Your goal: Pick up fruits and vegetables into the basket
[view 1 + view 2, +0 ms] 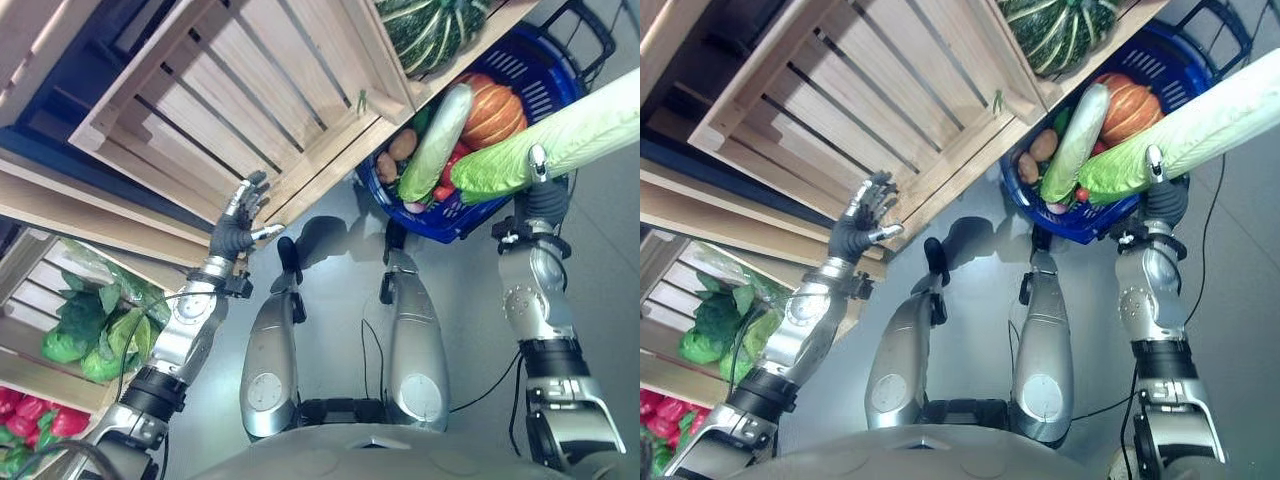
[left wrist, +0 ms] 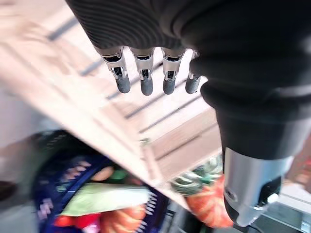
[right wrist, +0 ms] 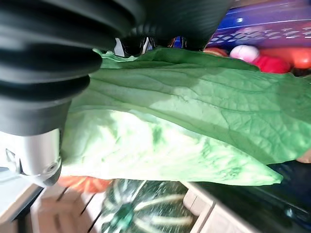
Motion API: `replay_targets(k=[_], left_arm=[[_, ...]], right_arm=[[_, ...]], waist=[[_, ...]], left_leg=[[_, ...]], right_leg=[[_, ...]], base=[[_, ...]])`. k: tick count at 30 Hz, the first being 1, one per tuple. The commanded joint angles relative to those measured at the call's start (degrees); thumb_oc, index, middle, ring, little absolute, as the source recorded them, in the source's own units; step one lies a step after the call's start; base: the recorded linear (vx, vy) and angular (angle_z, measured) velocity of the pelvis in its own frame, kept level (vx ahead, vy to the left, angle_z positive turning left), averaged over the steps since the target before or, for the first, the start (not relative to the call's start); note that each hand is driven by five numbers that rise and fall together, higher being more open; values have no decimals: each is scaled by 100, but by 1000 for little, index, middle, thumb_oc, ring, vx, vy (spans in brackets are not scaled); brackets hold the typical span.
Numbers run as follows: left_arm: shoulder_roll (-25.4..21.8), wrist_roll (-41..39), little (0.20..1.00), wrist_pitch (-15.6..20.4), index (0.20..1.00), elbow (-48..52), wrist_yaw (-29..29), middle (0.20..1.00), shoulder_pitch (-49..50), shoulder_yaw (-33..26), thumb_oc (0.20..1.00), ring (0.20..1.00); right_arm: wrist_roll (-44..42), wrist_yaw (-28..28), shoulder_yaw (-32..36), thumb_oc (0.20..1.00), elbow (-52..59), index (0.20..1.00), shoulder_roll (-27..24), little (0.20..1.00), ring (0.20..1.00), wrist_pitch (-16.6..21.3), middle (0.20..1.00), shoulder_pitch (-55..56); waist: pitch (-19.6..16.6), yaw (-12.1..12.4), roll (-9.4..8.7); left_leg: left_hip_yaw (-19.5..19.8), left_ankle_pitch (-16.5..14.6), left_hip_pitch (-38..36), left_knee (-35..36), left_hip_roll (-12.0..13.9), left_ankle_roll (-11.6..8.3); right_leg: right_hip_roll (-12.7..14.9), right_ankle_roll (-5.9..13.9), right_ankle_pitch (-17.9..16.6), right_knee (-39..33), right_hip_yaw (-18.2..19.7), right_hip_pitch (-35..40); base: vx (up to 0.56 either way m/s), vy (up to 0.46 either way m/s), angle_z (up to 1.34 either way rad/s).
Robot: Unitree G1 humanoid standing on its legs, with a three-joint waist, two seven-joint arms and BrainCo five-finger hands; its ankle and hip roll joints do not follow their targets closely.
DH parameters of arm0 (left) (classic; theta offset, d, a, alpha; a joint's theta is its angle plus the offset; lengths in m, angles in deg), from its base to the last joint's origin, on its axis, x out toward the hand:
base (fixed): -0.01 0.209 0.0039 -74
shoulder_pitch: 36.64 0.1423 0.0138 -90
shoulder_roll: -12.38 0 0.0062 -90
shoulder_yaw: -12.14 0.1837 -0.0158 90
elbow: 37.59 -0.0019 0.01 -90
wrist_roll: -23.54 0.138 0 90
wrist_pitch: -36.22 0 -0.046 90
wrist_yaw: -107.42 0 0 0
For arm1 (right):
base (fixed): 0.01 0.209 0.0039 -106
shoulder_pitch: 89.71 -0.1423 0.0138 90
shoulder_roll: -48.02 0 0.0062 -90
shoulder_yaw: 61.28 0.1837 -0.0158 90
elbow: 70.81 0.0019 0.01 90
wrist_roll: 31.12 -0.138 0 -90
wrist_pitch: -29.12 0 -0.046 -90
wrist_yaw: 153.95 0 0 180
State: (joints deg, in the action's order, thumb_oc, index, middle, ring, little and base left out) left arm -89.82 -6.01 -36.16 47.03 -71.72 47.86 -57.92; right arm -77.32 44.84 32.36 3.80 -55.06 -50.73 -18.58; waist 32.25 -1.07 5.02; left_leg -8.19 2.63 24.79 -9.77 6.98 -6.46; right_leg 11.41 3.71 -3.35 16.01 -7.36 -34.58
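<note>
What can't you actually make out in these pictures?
- Right hand: in its wrist view its fingers lie behind the long green cabbage, so its hold is unclear.
- Blue basket: a wooden crate covers its far rim, and the contents hide its bottom.
- Striped green squash: cut off by the head view's top edge.
- Red vegetables: cut off at the lower left corner.

Floor point(image 1: 340, 250): smooth grey, slightly glossy. Pale slatted wooden crates point(image 1: 240, 90) on stepped wooden shelving point(image 1: 60, 205), dark blue panel point(image 1: 60, 90) behind them. Lower crate point(image 1: 30, 330) sits at the left. Lighting bright and even.
</note>
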Motion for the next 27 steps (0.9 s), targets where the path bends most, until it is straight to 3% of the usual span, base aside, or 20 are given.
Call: replay_targets(k=[1,12,20,27], left_arm=[[-329,20,1000,6,1000,71,223,1000,79,186,1000,1000],[-573,-12,1000,185,1000,-191,368,1000,-108,708,1000,1000],[-676,69,1000,156,1000,21,455,1000,-239,1031,1000,1000],[-704,112,1000,80,1000,99,497,1000,-366,1268,1000,1000]], right_arm=[[-208,-43,92,200,-400,200,-649,200,200,-315,200,-367],[-370,-306,-525,200,-3104,200,-1763,200,200,-1444,200,-2096],[-1094,-470,-572,200,-4357,200,-1937,200,200,-1952,200,-2801],[-1293,-1212,-643,200,-5269,200,-1817,200,200,-2245,200,-3012]], waist=[[-246,28,160],[-246,380,657],[-246,573,926],[-246,701,1024]], left_leg=[[18,20,737,-642,-10,219],[153,38,1799,-1036,-150,254],[301,-67,2477,-1424,-239,378],[437,-151,2932,-1733,-283,460]], right_leg=[[251,207,90,367,-170,-35],[328,131,184,912,-174,-1145],[353,50,327,1393,-64,-1917],[381,-20,390,1700,12,-2344]], base=[[-29,-71,2],[-6,-56,8],[25,-56,12],[19,-50,7]])
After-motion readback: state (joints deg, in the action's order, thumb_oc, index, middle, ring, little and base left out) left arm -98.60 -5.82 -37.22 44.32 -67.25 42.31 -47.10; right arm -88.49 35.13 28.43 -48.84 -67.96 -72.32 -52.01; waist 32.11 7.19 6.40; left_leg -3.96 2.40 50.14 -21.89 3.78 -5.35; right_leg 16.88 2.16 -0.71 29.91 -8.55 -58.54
